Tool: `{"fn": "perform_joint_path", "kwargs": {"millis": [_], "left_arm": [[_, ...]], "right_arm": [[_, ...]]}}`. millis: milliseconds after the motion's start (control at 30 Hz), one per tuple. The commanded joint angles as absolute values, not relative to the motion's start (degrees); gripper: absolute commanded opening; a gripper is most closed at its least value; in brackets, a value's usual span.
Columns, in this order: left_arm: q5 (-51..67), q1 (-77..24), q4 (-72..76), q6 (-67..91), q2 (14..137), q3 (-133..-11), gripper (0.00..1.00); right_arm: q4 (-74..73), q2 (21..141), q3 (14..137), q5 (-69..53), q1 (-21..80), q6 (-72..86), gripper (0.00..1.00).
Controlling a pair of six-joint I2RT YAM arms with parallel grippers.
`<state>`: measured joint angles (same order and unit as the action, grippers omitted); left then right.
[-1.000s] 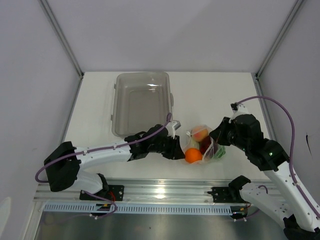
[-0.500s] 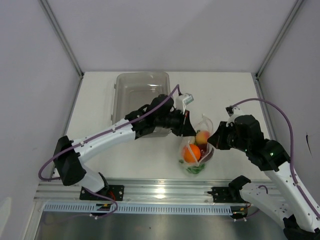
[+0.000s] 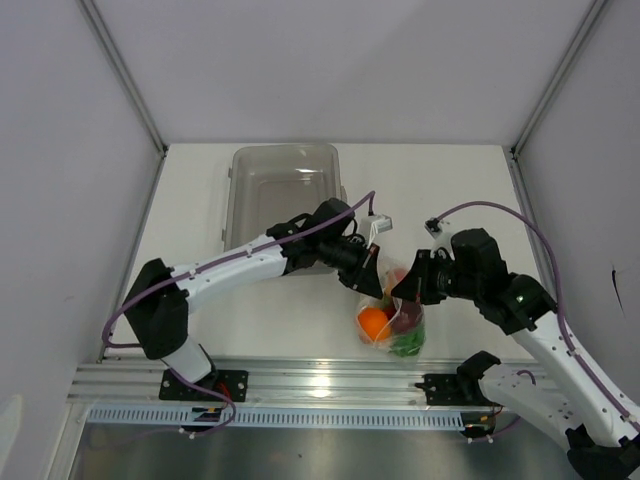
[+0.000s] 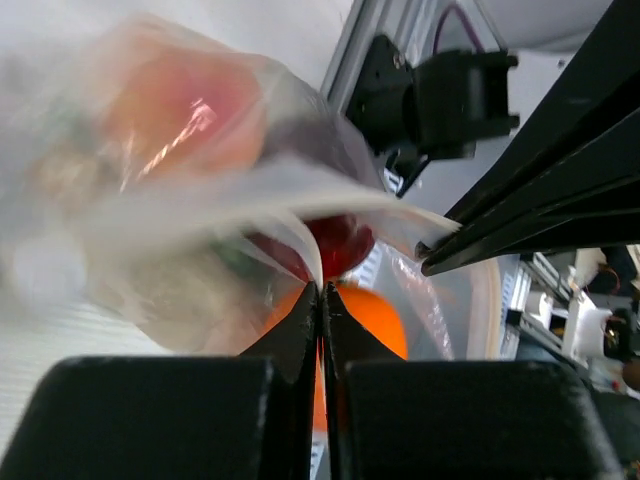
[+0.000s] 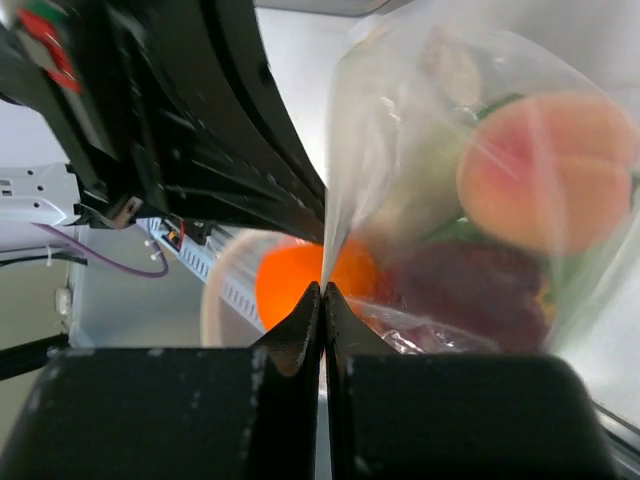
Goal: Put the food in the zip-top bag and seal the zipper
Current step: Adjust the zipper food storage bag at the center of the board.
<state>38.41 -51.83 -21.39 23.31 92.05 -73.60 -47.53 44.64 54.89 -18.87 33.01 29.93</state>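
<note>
Between the two grippers hangs one bag (image 3: 392, 318). The left gripper (image 3: 372, 274) and right gripper (image 3: 401, 291) are each clenched on its top film, pinching from opposite sides. A second ago it hung from the right gripper with the left gripper low beside it; now both hold it up. Below the fingertips it holds one orange (image 3: 374, 322), one peach (image 5: 545, 180), one dark red bulb (image 5: 470, 285) and some lettuce (image 3: 408, 345). One grey tray (image 3: 240, 200) lies behind the left gripper.
</note>
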Motion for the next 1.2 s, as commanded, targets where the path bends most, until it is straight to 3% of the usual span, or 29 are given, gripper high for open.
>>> {"fn": "perform_joint_path", "kwargs": {"millis": [0,333,800,967,1067,1167], "left_arm": [[43.5,-51.5,-17.1,21.1,91.4,-71.4,0.01],[43.6,-49.9,-14.1,22.3,88.1,-67.7,0.00],[44.3,-46.9,-8.7,31.7,77.1,-68.9,0.01],[44.1,-46.9,-7.1,33.0,81.3,-64.9,0.01],[42.7,-46.6,-8.0,31.6,88.5,-63.5,0.01],[43.2,-46.8,-9.1,31.1,89.1,-65.6,0.00]], "right_arm": [[-39.2,45.2,53.3,-21.8,33.9,32.3,0.00],[-35.4,48.1,52.6,-19.5,35.1,33.2,0.00],[-46.8,44.2,59.1,-9.5,35.1,33.4,0.00],[-43.3,38.8,52.2,-4.4,34.5,34.2,0.00],[-41.1,43.4,46.1,-6.4,32.7,33.3,0.00],[-41.6,45.5,49.0,-9.1,32.9,32.3,0.00]]}}
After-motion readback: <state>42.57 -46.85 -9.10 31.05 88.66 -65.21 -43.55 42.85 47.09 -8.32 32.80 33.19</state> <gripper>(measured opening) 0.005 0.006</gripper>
